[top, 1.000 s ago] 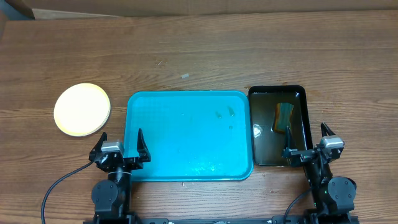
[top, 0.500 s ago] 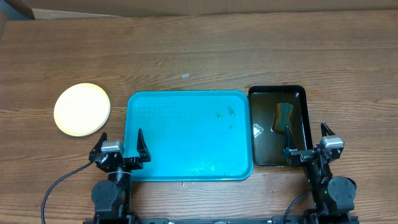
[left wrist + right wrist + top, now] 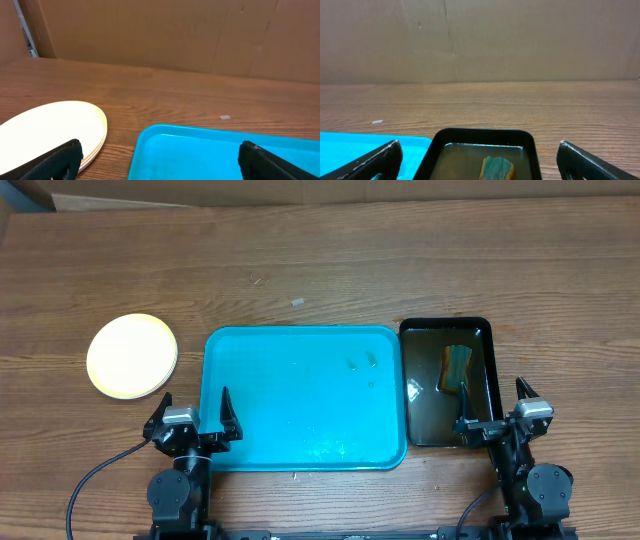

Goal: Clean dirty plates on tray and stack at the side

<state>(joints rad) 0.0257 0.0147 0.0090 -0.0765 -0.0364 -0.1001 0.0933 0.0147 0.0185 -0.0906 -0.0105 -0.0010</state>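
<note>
Both pairs of jaws stand released and hold nothing: your left gripper (image 3: pixel 193 405) and your right gripper (image 3: pixel 492 400) are parked at the near edge of the table (image 3: pixel 350 270). The dirty plates (image 3: pixel 132 356) are not on the turquoise tray (image 3: pixel 300 400). They sit in one stack ahead of the left jaws and outside the left finger, with a pale yellow plate on top. (Layered rims show beneath it in the left wrist view, but you cannot count them with certainty.) The tray's far-left corner lies ahead of the left jaws, and its floor is bare apart from a few faint specks and wet marks.

Straight ahead of the right jaws, between the fingers, sits the black tray (image 3: pixel 445 323) with the sponge (image 3: pixel 456 367) lying in its liquid.

The job looks finished, so what remains is a clean close. Keep both jaws slack and both arms low and back. If you do move the left arm, swing it away from the stack so that the outer finger does not clip a rim. Look over the top plate for any orange smear before calling it done.
</note>
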